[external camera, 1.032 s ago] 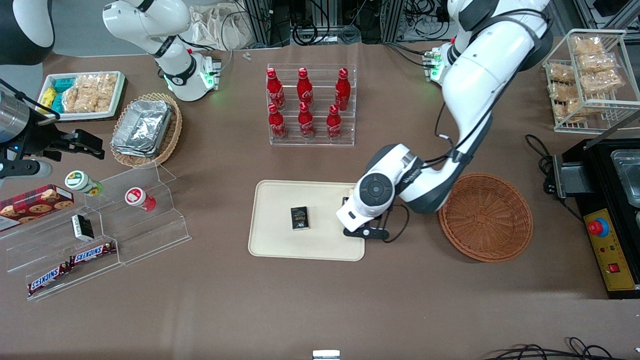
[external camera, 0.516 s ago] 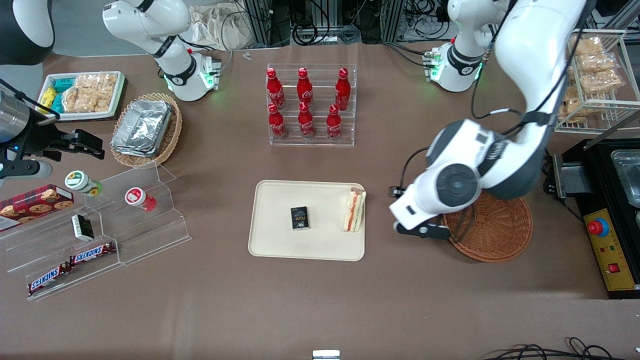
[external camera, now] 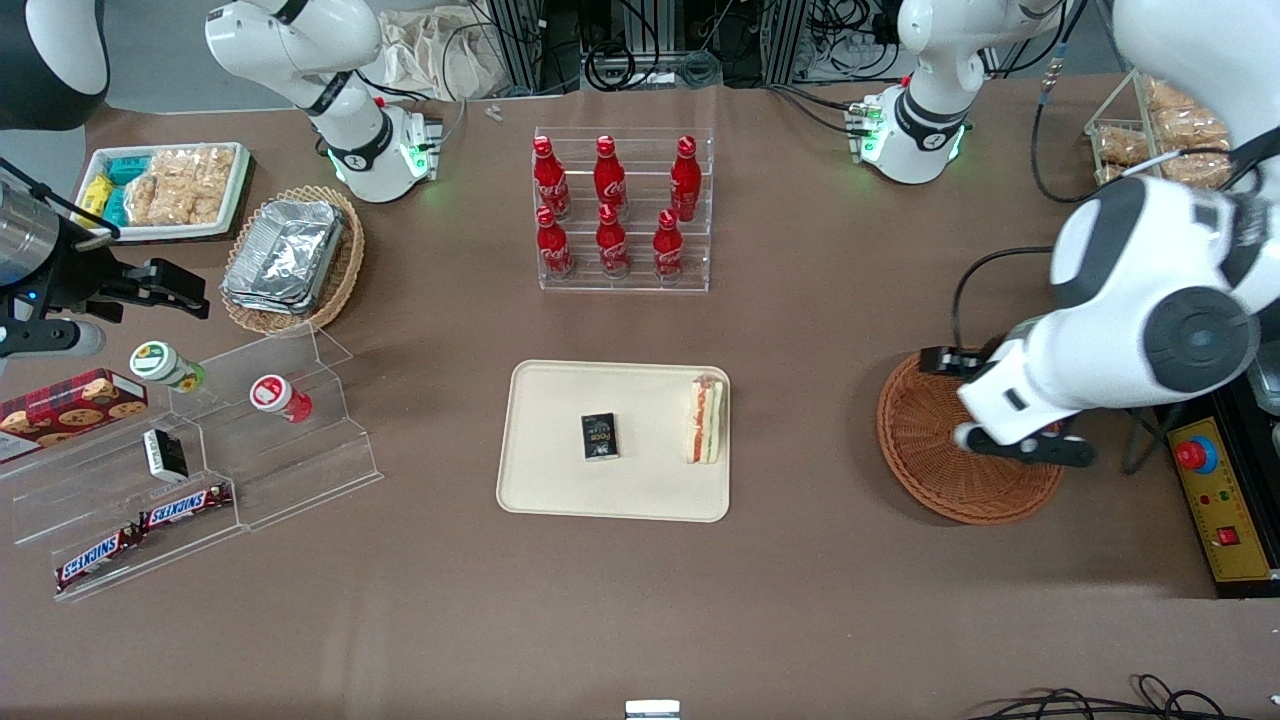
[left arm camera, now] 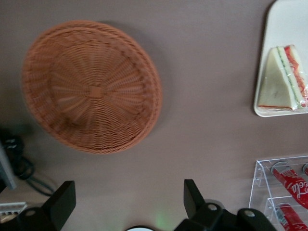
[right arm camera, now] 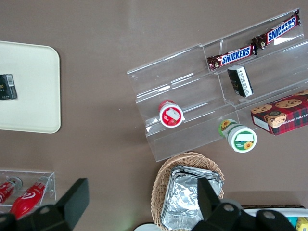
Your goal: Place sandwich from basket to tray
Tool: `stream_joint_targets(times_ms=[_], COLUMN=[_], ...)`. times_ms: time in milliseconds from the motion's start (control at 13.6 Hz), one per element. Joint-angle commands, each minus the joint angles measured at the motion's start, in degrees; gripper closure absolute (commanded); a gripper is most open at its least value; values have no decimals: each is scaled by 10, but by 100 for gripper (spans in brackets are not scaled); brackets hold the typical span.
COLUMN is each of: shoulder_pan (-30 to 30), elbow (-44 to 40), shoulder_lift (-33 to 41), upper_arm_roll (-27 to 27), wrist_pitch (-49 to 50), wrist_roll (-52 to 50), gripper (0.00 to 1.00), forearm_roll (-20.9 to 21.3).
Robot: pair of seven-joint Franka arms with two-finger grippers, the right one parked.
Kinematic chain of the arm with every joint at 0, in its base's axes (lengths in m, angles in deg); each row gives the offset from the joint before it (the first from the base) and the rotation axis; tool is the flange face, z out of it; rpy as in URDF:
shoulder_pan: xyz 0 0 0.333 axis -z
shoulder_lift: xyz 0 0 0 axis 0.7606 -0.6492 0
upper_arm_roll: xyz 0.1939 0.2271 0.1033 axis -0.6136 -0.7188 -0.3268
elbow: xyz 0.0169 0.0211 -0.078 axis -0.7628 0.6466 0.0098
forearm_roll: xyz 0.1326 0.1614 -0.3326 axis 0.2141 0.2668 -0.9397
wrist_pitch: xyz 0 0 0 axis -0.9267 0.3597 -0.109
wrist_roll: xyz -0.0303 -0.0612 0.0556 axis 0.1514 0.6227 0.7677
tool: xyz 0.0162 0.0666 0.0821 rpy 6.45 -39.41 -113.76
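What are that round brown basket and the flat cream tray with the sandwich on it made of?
The basket looks like woven wicker, matte reddish-brown: its strands radiate from the centre. The tray seems to be smooth matte plastic, though that is a guess. The sandwich lies on it, and the open claw hangs above the basket.

— What is the working arm [external camera: 1150,320] covering?
— It is hiding the part of the basket [external camera: 930,470] toward its own end of the bench [external camera: 800,600]. The claw [left arm camera: 127,188], hanging spread wide above that basket, is showing only its fingertips [left arm camera: 65,197] to the wrist camera.
— Anything being cropped?
— The tray [left arm camera: 288,19] and the sandwich [left arm camera: 281,79] are running off the wrist picture's edge. The black box [external camera: 599,437] is showing print too small to read.
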Motion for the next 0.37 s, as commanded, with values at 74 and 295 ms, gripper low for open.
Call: stream_joint_targets(times_ms=[74, 295], shoulder_pan=[-49, -63], elbow=[14, 14], shoulder_lift=[38, 41], upper_arm_roll=[-1, -2], wrist_pitch=[8, 9], wrist_roll=[-4, -44], gripper=[0, 0], forearm_roll=[-2, 2])
